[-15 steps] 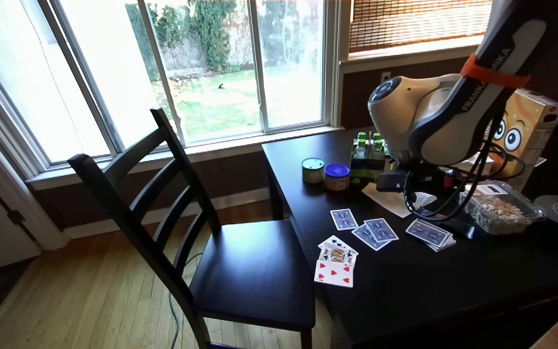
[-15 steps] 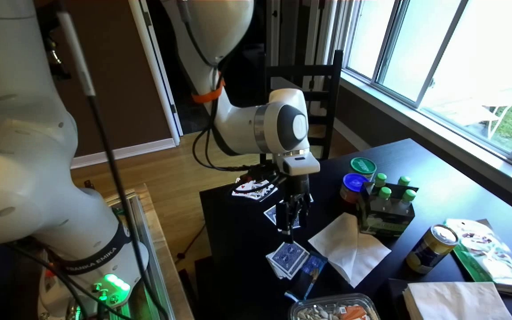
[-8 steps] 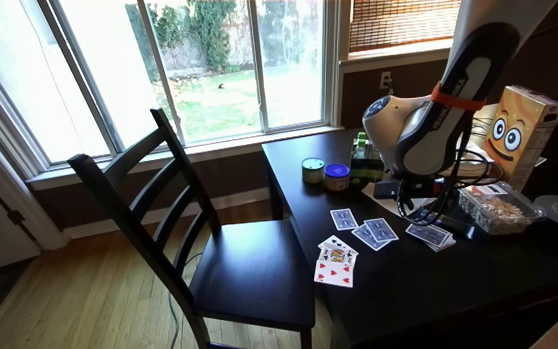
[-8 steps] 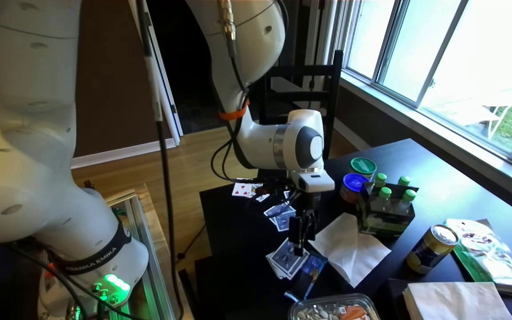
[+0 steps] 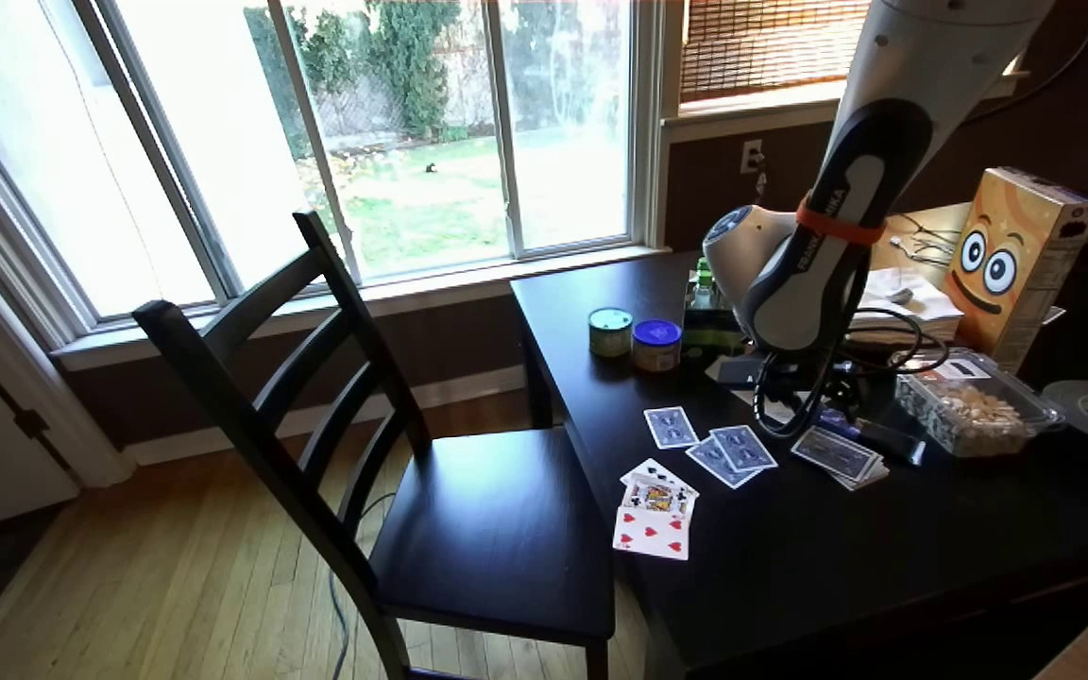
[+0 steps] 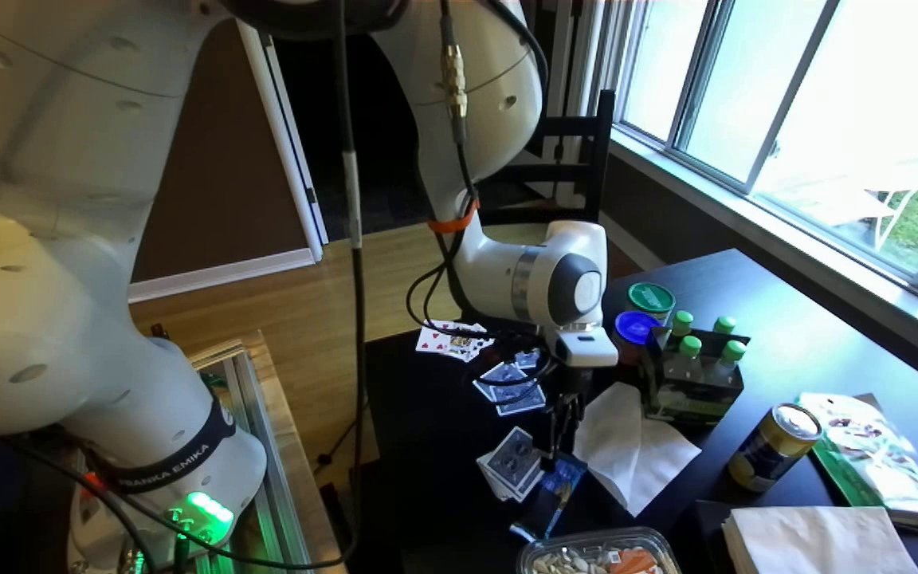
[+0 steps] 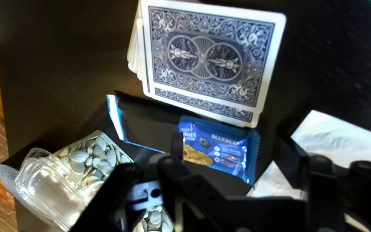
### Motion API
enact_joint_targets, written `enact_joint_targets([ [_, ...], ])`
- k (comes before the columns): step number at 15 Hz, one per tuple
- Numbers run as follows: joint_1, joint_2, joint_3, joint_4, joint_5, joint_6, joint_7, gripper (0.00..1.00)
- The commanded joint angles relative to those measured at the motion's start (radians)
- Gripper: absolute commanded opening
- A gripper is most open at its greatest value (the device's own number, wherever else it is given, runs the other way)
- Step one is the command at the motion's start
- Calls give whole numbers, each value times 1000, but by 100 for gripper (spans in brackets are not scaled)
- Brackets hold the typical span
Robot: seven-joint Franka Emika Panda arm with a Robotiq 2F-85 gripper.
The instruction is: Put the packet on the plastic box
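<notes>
Look how low the black two-fingered gripper [image 7: 233, 151] hangs, jaws spread wide over the flat blue-and-black packet [image 7: 204, 141], which lies on the dark table [image 5: 790, 567] well in from the edge by the black slat-backed chair [image 5: 497, 538], just beside a stack of blue-backed playing cards [image 7: 211, 54]. And there's the shallow, clear plastic box [image 5: 926, 408], pale contents [image 5: 983, 406] showing, near the packet but farther from that edge!

White arm [image 6: 499, 135] | orange band [image 5: 840, 227] | black cables [image 6: 359, 343] | black end effector [image 7: 234, 151]
</notes>
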Motion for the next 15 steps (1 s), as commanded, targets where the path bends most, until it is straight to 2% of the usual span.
enact_joint_targets([
  [1, 41, 51, -41, 52, 69, 9, -58, 65],
  [2, 45, 54, -47, 57, 79, 10, -71, 66],
  [4, 56, 59, -59, 65, 98, 11, -94, 52],
  [5, 61, 60, -65, 67, 105, 10, -105, 36],
  [10, 84, 51, -89, 61, 131, 3, -146, 0],
  [15, 103, 11, -110, 39, 160, -6, -150, 0],
])
